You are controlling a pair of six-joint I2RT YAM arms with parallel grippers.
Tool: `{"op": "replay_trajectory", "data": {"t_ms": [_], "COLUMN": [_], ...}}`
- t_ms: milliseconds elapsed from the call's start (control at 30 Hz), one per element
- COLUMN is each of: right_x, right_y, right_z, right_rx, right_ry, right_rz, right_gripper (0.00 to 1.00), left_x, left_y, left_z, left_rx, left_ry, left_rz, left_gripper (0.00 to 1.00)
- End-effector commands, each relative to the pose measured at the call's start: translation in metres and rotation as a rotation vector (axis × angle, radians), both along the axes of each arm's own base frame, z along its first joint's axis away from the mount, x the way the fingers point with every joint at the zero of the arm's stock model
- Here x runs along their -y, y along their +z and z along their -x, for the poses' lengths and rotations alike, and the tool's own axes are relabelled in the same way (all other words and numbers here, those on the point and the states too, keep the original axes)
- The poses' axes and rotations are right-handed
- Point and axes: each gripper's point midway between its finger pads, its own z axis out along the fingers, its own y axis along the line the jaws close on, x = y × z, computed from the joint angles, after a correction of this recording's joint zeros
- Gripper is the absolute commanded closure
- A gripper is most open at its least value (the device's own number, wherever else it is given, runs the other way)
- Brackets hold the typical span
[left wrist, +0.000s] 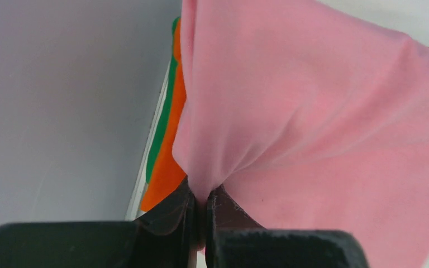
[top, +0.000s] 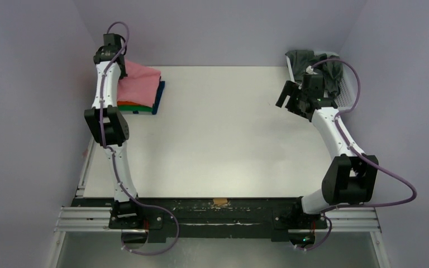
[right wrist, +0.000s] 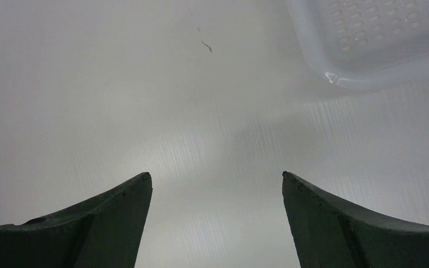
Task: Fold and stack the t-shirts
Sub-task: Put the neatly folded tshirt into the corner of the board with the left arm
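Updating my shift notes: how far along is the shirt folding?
Done: orange shirt and green shirt lie folded, stacked. In hand: left end effector shut on the pink shirt atop that stack. Left: dark grey shirt sits in the basket; right end effector open, empty.

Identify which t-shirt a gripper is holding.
The salmon pink t-shirt: the left gripper pinches its edge. The orange t-shirt and green t-shirt lie beneath it; the dark grey t-shirt sits in the basket.
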Motion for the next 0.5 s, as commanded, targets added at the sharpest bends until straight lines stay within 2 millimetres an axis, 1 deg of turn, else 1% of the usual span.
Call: {"op": "replay_trajectory", "data": {"t_ms": [0,133,267,300,367,433,467], "right_x": [0.003,0.0,-0.001,-0.001,-0.001,-0.001,-0.001], "right_y": [0.014,0.009,0.004,0.003,0.002,0.001,0.001], "right_z": [-0.009,-0.012,-0.014,-0.015,-0.016,-0.016,-0.016], "right_rx": [0.035,0.015,0.001,0.0,-0.005,-0.009,-0.01], "right_ry": [-0.02,-0.005,-0.003,-0.004,-0.002,-0.002,-0.001], "right_rz": [0.009,-0.002,-0.003,-0.003,-0.002,-0.001,-0.001], "right_gripper": [0.15,0.15,0.15,0.16,0.16,0.15,0.16], "left_x": [-0.041,-0.057,-0.056,-0.057,-0.06,-0.066,-0.068], "left_y": [0.012,-0.001,-0.008,-0.008,-0.009,-0.005,-0.001], "left_z": [-0.006,-0.008,-0.016,-0.017,-0.017,-0.015,-0.015], "left_rx": [0.133,0.166,0.194,0.198,0.198,0.205,0.213], "left_ry": [0.127,0.16,0.137,0.139,0.159,0.18,0.181], "left_rz": [0.114,0.218,0.269,0.272,0.258,0.232,0.22], "left_gripper": [1.0,1.0,1.0,0.98,0.76,0.63,0.53]}}
